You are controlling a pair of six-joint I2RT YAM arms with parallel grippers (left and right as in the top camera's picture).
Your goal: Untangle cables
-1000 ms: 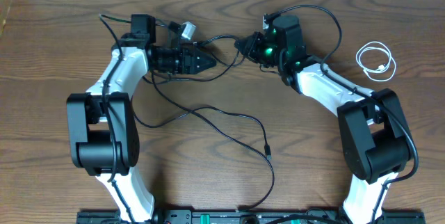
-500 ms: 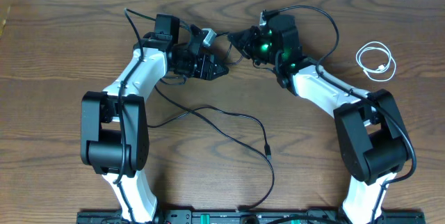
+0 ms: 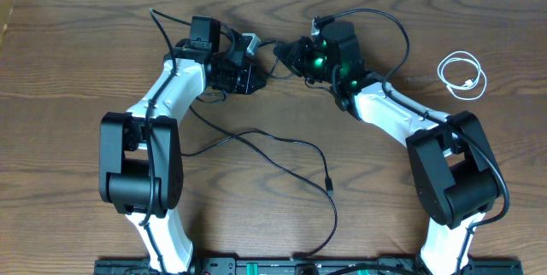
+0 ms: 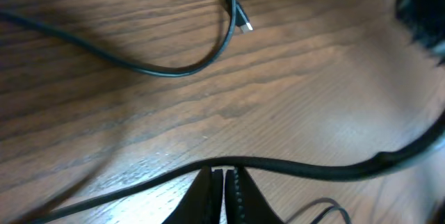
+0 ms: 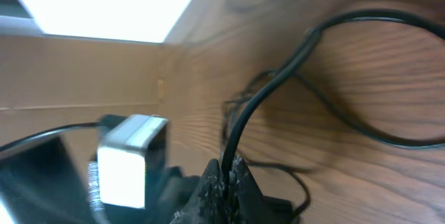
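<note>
The table (image 3: 68, 70) is showing dark, grained wood with a soft satin sheen. The black cables (image 3: 282, 143) are looking matt and rubbery. The white cable (image 3: 462, 75), out at three o'clock, is looking smooth. The arm shells (image 3: 389, 117) are gleaming as glossy white plastic. A plug tip (image 4: 245, 26) is glinting like bare metal.

no legible txt or labels anywhere

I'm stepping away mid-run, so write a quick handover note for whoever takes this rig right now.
Left gripper: shut; a black cable stretch crosses its tips, pinch unclear.
Right gripper: shut on the looped black cable.
White cable: coiled apart on the far right, free.
Long black cable: loose in the middle, black strands crossing there.
Left to do: separate the black ones.
</note>
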